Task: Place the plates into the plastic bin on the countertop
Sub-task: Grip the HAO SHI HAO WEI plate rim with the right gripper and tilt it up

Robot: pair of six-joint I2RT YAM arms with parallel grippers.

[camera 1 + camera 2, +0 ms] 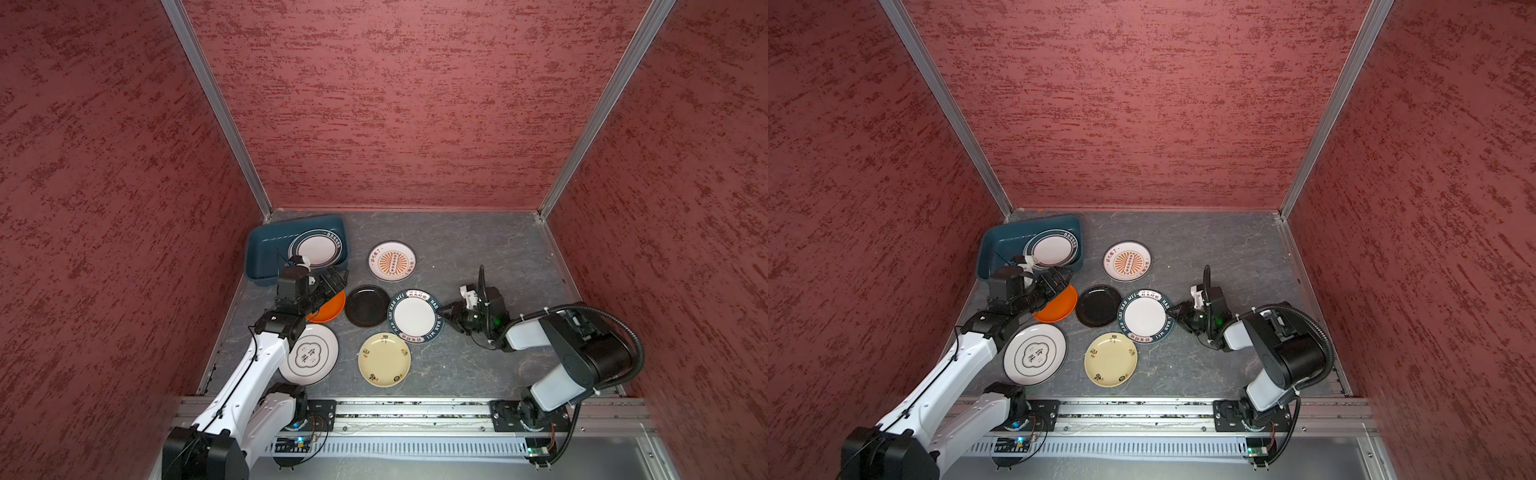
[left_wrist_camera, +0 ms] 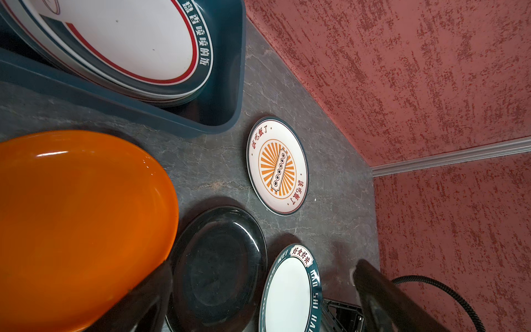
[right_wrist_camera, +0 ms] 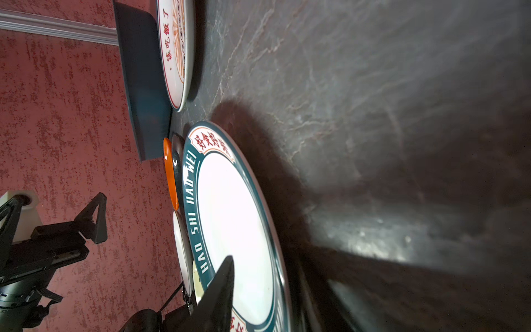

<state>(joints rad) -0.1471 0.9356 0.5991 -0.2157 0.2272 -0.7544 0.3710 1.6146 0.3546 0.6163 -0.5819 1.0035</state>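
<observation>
The dark teal plastic bin stands at the countertop's back left and holds stacked white plates. My left gripper hangs open over the orange plate, just in front of the bin; its fingers hold nothing. Beside the orange plate lie a black plate and a white plate with a teal lettered rim. My right gripper straddles that plate's right rim, one finger over it, one below. A sunburst plate, a cream-yellow plate and a white motif plate lie around.
Red textured walls enclose the countertop on three sides. An aluminium rail with both arm bases runs along the front edge. My left arm crosses over the white motif plate's left part. Bare stone shows at the back right.
</observation>
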